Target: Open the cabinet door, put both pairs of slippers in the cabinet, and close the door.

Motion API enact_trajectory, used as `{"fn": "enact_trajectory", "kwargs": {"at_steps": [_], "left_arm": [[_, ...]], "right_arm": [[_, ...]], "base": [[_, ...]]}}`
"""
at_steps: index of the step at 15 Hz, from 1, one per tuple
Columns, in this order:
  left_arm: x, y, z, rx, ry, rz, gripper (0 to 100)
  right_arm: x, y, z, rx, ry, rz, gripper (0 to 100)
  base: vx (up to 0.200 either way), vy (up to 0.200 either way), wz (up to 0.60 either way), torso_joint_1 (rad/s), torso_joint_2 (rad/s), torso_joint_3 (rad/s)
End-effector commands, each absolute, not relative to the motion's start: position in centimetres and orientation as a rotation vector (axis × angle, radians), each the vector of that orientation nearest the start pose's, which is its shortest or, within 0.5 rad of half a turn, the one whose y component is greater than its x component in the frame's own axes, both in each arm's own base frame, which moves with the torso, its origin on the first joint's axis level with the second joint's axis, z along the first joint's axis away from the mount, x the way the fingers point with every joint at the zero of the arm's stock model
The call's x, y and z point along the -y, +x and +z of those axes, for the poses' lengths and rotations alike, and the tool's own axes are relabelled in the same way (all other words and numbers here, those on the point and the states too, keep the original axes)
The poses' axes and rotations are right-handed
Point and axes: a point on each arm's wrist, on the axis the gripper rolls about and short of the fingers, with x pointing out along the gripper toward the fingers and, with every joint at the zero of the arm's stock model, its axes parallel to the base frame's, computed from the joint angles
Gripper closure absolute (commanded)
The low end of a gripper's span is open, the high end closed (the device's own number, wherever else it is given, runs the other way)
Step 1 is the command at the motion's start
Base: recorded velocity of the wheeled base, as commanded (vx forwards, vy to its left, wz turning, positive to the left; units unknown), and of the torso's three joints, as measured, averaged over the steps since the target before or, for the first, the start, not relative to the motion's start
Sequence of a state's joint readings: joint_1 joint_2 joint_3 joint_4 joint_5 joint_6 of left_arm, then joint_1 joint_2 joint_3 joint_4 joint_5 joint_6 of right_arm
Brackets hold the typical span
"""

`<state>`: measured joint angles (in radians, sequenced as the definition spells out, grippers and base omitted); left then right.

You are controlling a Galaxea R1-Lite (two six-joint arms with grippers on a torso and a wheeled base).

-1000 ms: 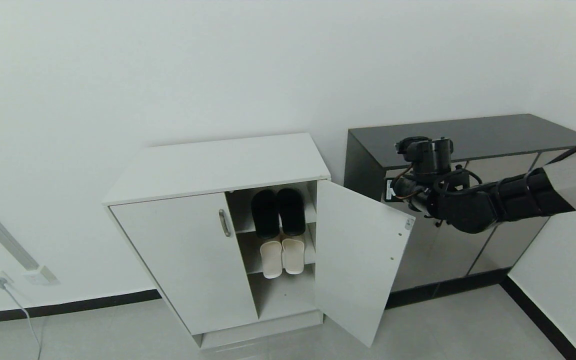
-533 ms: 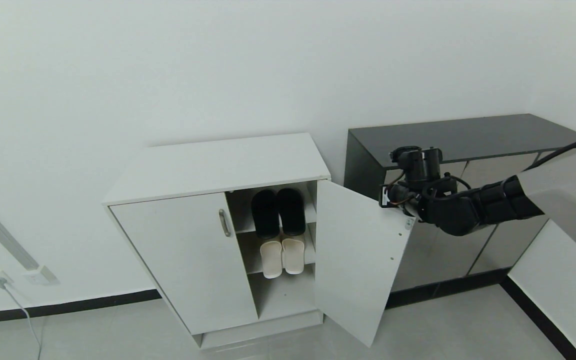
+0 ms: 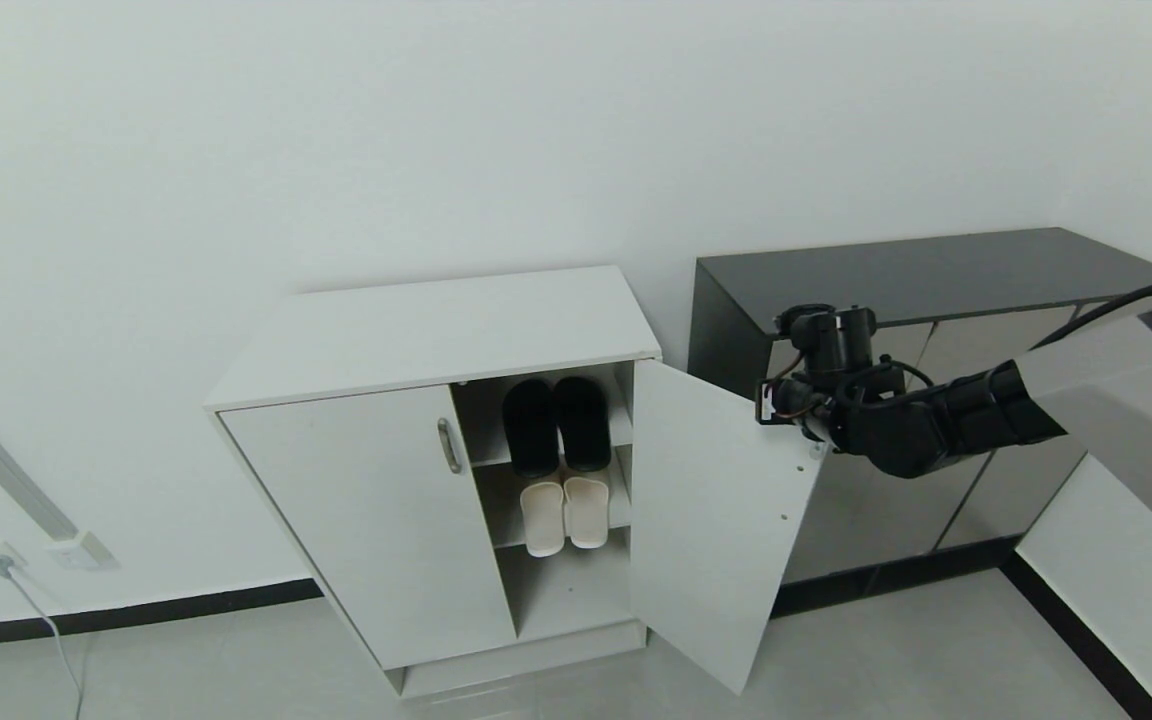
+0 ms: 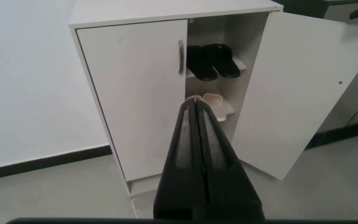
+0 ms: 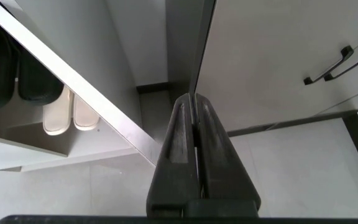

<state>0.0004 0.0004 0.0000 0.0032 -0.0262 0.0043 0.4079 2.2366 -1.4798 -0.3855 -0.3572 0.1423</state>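
— What has moved?

— The right claw (image 3: 768, 402). A second ago it hung in front of the sideboard (image 3: 916, 270), apart from the door (image 3: 716, 520). It has since come leftward and slightly down, and is now at the door's top outer corner. I cannot tell whether it touches the edge.

— And the door itself?

— It has hardly shifted, if at all. It stands swung wide from the cabinet (image 3: 436, 330).

— Is that claw holding anything?

— No. Its fingers are pressed flat together with nothing between them. The left claw (image 4: 194, 102) is the same, fingers together and empty, held back in front of the cabinet.

— Count the slippers.

— Two pairs, four slippers, all inside and where they were. The black pair (image 3: 556, 425) lies on the top shelf and the cream pair (image 3: 564, 512) on the shelf just below, each pair side by side.

— Doors and handles?

— Two doors on the cabinet: the right one swung out, the left door (image 3: 366, 520) flat against the front with one handle (image 3: 448, 446). There are two bar handles (image 5: 334, 62) on the sideboard, which stands just right of the cabinet.
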Motion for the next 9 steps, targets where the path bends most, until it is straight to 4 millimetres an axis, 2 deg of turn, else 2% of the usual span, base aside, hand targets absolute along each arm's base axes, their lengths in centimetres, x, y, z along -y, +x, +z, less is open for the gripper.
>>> {"fn": "enact_trajectory", "kwargs": {"at_steps": [1, 9], "left_arm": [[0.06, -2.28, 7.52, -0.003, 0.005, -0.025, 100], [0.06, -2.27, 7.52, -0.005, 0.005, -0.026, 100]], "right_arm": [[-17.52, 42.33, 13.35, -0.350, 0.001, 0.027, 100], [-18.39, 41.75, 12.99, -0.375, -0.015, 0.041, 100]], "base": [[0.000, 0.000, 0.00, 0.000, 0.00, 0.000], [0.000, 0.000, 0.00, 0.000, 0.00, 0.000]]}}
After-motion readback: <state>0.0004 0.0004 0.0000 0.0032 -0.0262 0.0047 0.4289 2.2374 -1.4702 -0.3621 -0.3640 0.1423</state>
